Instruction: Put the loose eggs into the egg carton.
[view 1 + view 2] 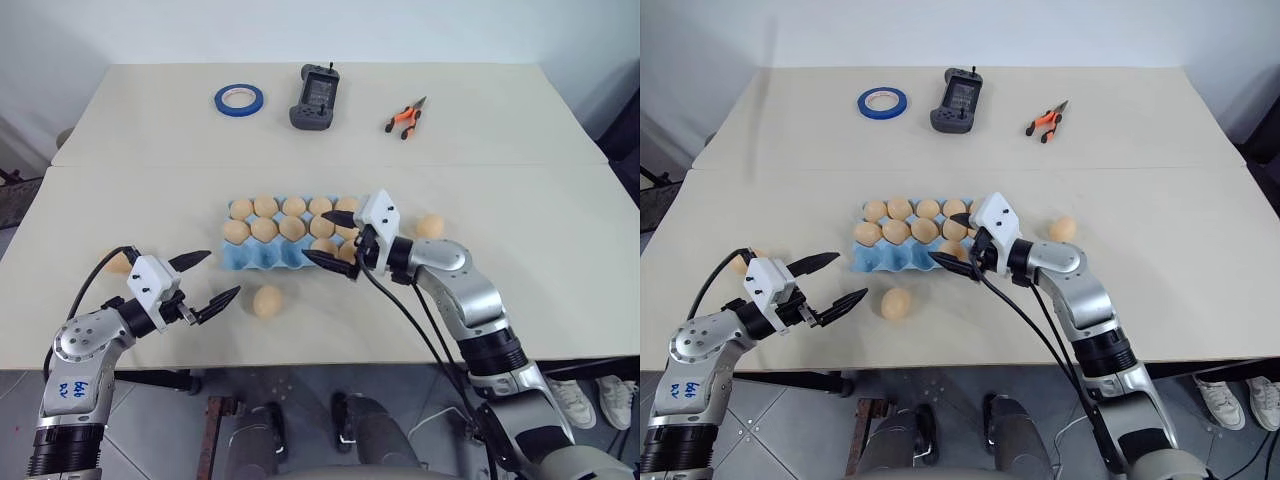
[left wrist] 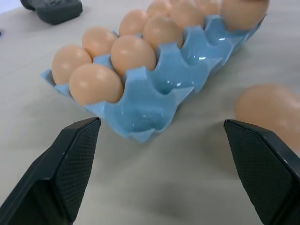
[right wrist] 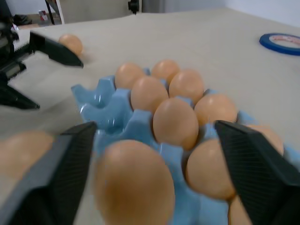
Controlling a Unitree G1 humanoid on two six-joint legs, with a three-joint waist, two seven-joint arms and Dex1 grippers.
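Eggs [image 1: 267, 301], tan and smooth, lie loose at the blue carton's [image 1: 262, 258] six, three and eight o'clock; left gripper [image 1: 213, 279] and right gripper [image 1: 336, 241] both gape empty.

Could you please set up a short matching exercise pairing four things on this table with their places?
Things:
1. blue tape ring
2. pliers
3. egg carton
4. loose egg

Places:
A. far right of the table
B. just in front of the carton
C. far left of the table
D. table's middle, partly filled

Pairs: 1-C, 2-A, 3-D, 4-B
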